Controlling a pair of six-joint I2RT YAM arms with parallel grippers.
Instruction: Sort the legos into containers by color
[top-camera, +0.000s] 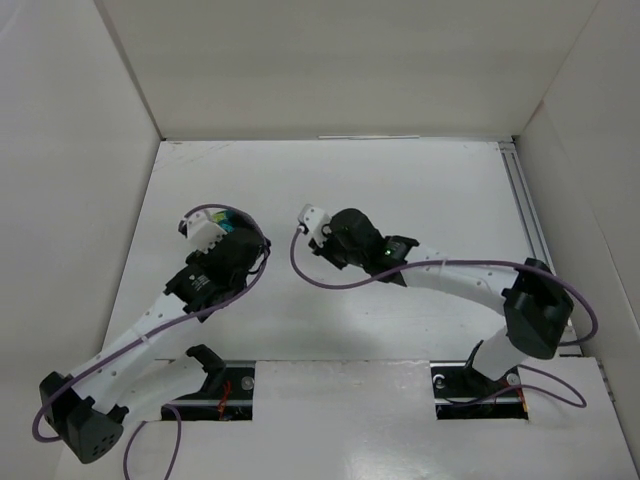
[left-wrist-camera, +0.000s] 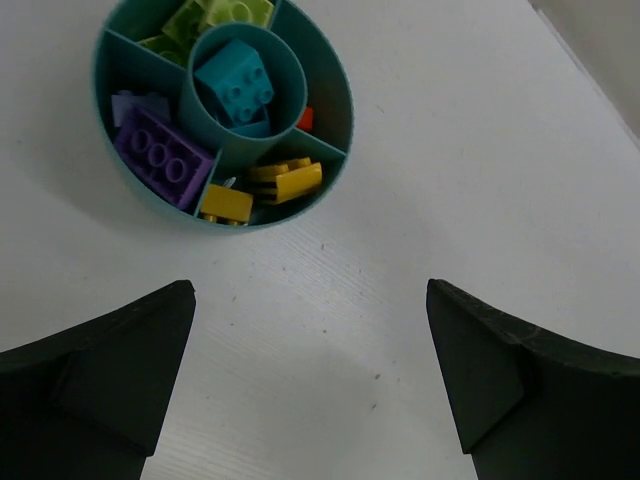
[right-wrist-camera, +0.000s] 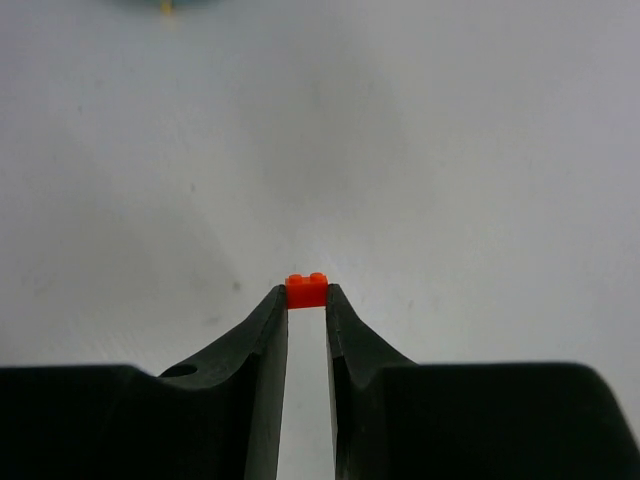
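The round teal dish (left-wrist-camera: 335, 150) lies just ahead of my left gripper (left-wrist-camera: 310, 370), which is open and empty above the bare table. The central cup holds teal legos (left-wrist-camera: 235, 80). Around it are purple legos (left-wrist-camera: 160, 155), yellow legos (left-wrist-camera: 285, 180), lime green legos (left-wrist-camera: 205, 15) and a bit of an orange one (left-wrist-camera: 305, 117), each in its own wedge. My right gripper (right-wrist-camera: 306, 300) is shut on a tiny orange lego (right-wrist-camera: 306, 290) at its fingertips, above the table. In the top view the dish (top-camera: 233, 217) peeks out by the left gripper (top-camera: 222, 230); the right gripper (top-camera: 314, 224) is to its right.
White walls enclose the table on the left, back and right. A metal rail (top-camera: 522, 200) runs along the right edge. The dish's rim just shows at the top edge of the right wrist view (right-wrist-camera: 165, 3).
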